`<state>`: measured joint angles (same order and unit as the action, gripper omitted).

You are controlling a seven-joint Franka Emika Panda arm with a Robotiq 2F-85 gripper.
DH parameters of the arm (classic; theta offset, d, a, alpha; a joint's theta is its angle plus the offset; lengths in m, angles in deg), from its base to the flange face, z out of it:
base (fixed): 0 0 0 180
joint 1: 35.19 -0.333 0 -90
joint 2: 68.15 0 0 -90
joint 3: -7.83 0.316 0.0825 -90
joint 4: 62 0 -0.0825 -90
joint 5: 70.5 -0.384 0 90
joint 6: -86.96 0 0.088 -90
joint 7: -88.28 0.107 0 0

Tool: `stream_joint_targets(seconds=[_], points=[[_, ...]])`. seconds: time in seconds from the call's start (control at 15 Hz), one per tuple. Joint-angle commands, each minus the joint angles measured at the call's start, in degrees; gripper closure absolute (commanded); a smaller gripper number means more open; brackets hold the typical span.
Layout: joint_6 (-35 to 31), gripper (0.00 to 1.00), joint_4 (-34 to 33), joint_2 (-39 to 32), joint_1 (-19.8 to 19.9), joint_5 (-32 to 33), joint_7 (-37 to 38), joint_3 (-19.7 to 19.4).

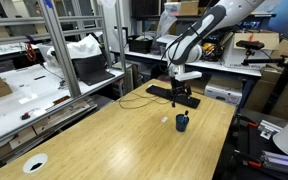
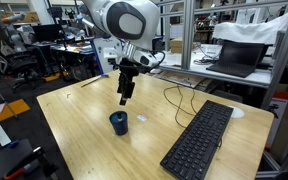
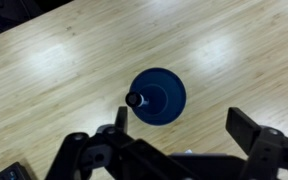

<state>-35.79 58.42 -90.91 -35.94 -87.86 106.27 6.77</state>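
Observation:
A dark blue cup (image 3: 162, 92) stands upright on the wooden table (image 3: 54, 80). A black-and-white pen-like stick (image 3: 134, 99) leans at its left rim. My gripper (image 3: 184, 125) hovers above and just beside the cup, open, with nothing between its fingers (image 3: 246, 127). In both exterior views the gripper (image 1: 184, 98) (image 2: 125, 95) hangs a short way above the cup (image 1: 182, 122) (image 2: 118, 122), pointing down.
A black keyboard (image 2: 199, 140) lies on the table near the cup, with a black cable (image 2: 179, 100) looping behind it. A small white scrap (image 2: 141, 118) lies beside the cup. A white disc (image 1: 34, 163) sits at a table corner. Shelving and a laptop (image 2: 234, 55) stand beyond the edges.

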Motion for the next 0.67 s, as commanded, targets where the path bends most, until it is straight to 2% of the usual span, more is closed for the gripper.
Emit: stream_joint_targets(seconds=[0.0,0.6], points=[[1.24,0.00,3.60,3.40,-0.22,-0.26,1.69,-0.10],[-0.70,0.00,4.63,0.31,0.64,-0.36,-0.41,-0.59]])
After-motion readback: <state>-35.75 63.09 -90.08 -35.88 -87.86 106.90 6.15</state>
